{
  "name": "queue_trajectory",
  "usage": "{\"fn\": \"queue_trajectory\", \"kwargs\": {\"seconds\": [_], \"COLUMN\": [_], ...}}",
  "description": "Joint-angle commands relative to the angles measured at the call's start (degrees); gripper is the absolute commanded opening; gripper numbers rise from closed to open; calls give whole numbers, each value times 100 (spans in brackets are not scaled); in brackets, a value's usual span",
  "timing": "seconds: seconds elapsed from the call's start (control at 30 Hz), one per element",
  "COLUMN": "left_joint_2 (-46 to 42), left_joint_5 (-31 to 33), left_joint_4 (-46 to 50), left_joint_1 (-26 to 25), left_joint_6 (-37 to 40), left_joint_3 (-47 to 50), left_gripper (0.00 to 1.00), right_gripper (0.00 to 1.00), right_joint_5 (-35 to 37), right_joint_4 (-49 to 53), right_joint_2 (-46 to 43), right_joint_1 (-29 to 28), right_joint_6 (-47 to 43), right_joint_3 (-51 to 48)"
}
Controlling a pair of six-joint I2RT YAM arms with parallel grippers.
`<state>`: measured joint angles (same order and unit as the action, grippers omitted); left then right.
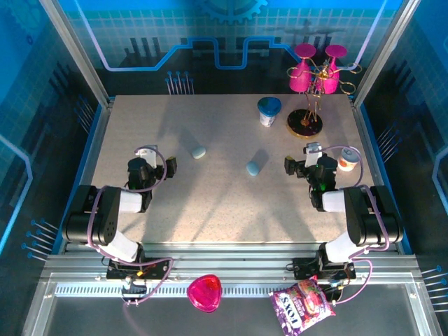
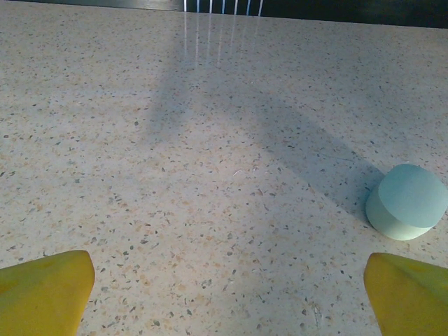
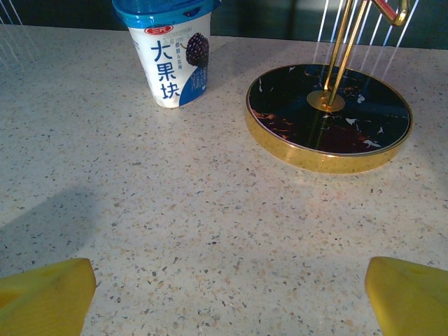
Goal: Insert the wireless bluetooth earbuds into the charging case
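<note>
The left gripper [image 2: 229, 280] is spread wide and holds nothing. A light-blue charging case [image 2: 406, 201] lies on the table just ahead of its right fingertip, outside the gap. A second case [image 1: 253, 168] lies well apart, between the two arms. The right gripper [image 3: 229, 280] is spread wide as well, facing a yogurt cup [image 3: 170, 52] and a gold-rimmed stand base [image 3: 329, 119]. Bare speckled table [image 2: 175, 140] runs ahead of the left gripper to the far edge.

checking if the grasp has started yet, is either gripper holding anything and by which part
Nothing is held. The left gripper and the right gripper are both open, with bare table between their yellow fingers.
</note>
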<state>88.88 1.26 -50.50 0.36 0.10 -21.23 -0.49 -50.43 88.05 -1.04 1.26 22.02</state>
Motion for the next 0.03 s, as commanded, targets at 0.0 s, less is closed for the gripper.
{"fn": "queue_trajectory", "kwargs": {"seconds": [0.0], "left_joint_2": [-2], "left_joint_5": [-64], "left_joint_4": [-197], "left_joint_1": [-9], "left_joint_6": [37], "left_joint_3": [-88], "left_gripper": [99], "right_gripper": [100], "right_joint_5": [-24], "right_joint_4": [-398], "right_joint_2": [-6], "right_joint_1": [16], "right_joint_6": [9], "right_joint_3": [-135]}}
